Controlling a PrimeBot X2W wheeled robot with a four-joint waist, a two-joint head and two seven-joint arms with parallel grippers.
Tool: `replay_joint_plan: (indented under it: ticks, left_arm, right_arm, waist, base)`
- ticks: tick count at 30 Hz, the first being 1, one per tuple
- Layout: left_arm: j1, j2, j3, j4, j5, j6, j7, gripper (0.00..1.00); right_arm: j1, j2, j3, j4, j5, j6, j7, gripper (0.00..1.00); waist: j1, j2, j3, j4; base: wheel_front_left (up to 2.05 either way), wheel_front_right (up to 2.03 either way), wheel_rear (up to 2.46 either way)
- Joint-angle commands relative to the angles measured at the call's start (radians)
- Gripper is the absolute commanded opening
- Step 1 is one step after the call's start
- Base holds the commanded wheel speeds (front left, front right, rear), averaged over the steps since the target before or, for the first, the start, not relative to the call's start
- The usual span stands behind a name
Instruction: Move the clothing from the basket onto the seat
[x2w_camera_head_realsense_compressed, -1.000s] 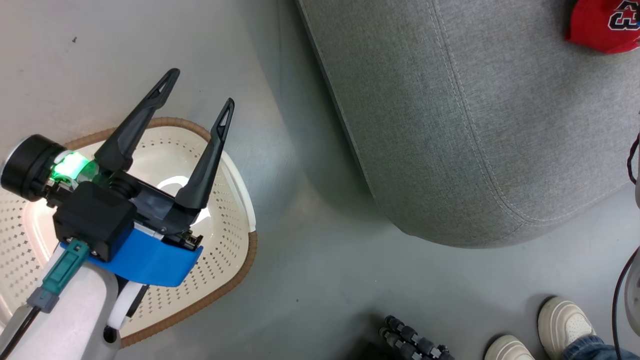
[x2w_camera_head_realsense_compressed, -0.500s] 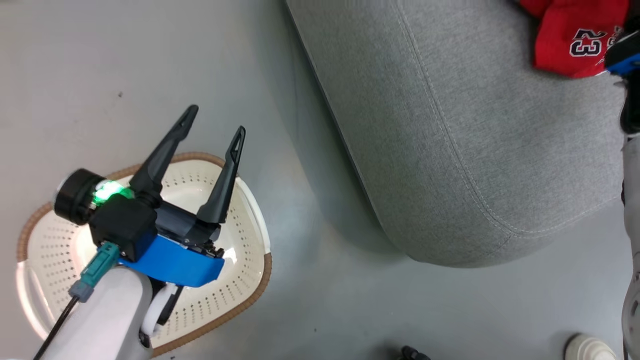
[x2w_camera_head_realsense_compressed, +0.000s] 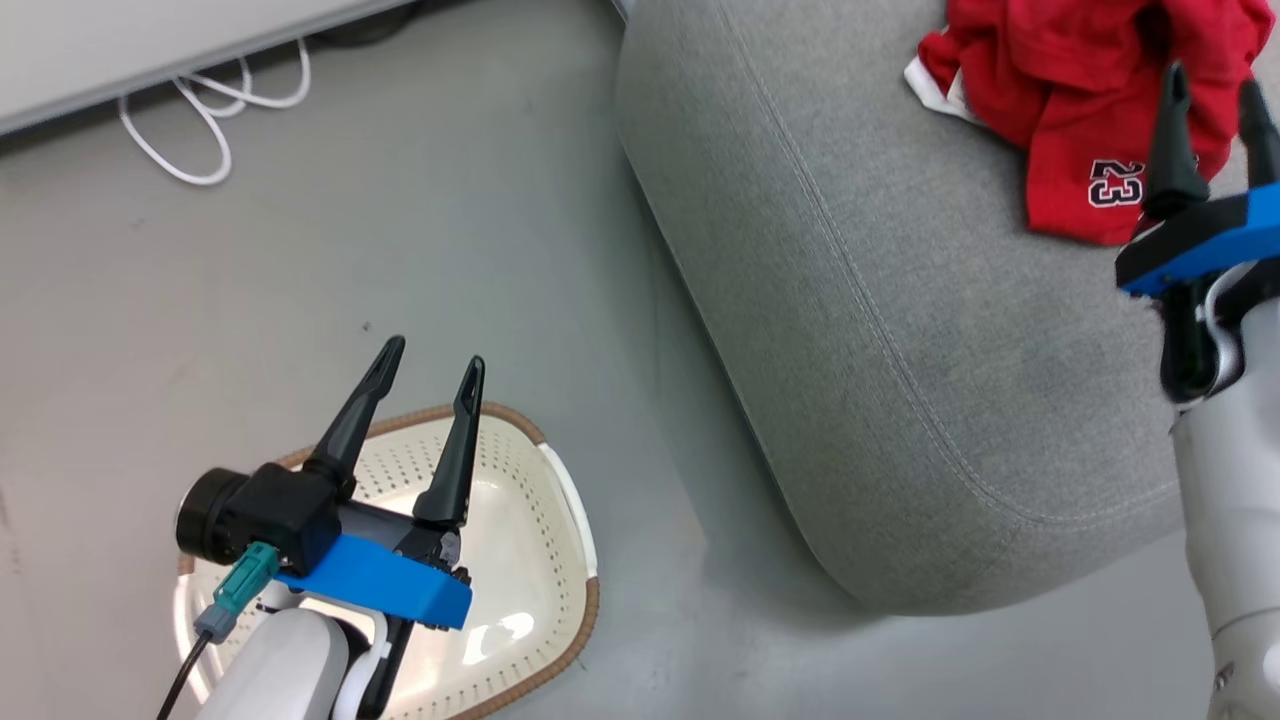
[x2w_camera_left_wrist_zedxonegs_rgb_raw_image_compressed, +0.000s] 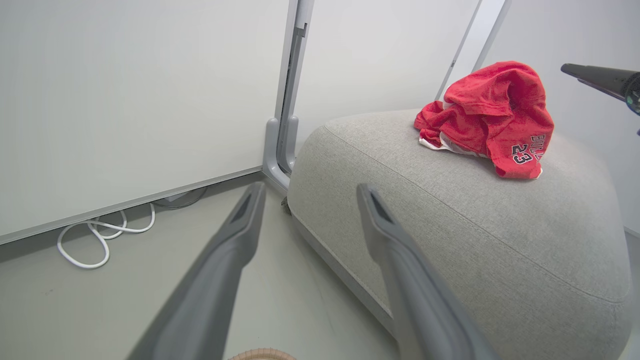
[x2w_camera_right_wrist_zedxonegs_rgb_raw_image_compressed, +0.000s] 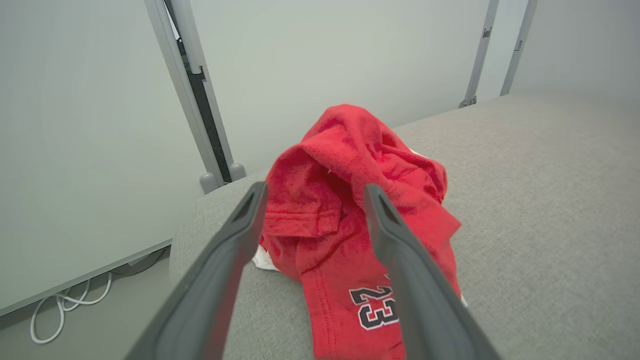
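Red clothing (x2w_camera_head_realsense_compressed: 1070, 110) lies crumpled on the seat (x2w_camera_head_realsense_compressed: 900, 350) — we cannot tell one garment from another, though a 23 reads clearly. Our left arm hides part of the basket (x2w_camera_head_realsense_compressed: 530, 500), which is also cut off at the bottom of the head view. A white cable (x2w_camera_head_realsense_compressed: 215, 130) loops on the floor (x2w_camera_head_realsense_compressed: 450, 250). Over the basket hangs the left tool (x2w_camera_head_realsense_compressed: 435, 355), fingers apart, empty; the right tool (x2w_camera_head_realsense_compressed: 1214, 82) — fingers spread too — hovers by the clothing, gripping nothing.

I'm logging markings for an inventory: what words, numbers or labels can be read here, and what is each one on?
"23": black-and-white print on the red clothing lying on the seat.
"BULL": above the 23 on the same clothing, read in the left wrist view; its end is lost in a fold.
No other text can be read.
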Motion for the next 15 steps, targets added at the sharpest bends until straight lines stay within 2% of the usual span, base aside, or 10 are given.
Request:
replay_joint_plan:
  ticks: [1,9,15]
  left_arm:
    - [0.016,-0.007,0.009,0.008,-0.003,0.002,-0.005,1.0]
    - [0.083,-0.076,0.103,0.024,0.005,-0.011,-0.006,1.0]
    - [0.132,-0.117,0.162,0.052,0.023,-0.025,-0.006,1.0]
  right_arm:
    - [0.031,0.0,0.011,-0.015,0.003,0.001,-0.005,1.0]
    - [0.213,0.018,0.078,-0.134,-0.017,0.001,-0.005,1.0]
    - [0.332,0.043,0.07,-0.221,-0.038,0.001,-0.003,1.0]
  waist:
    - [0.0002,0.0,-0.05,0.029]
    - [0.0002,0.0,-0.155,0.08]
    - [0.0002,0.0,-0.218,0.121]
  base:
    - [0.0,0.0,0.0]
    - [0.0,0.0,0.0]
    - [0.0,0.0,0.0]
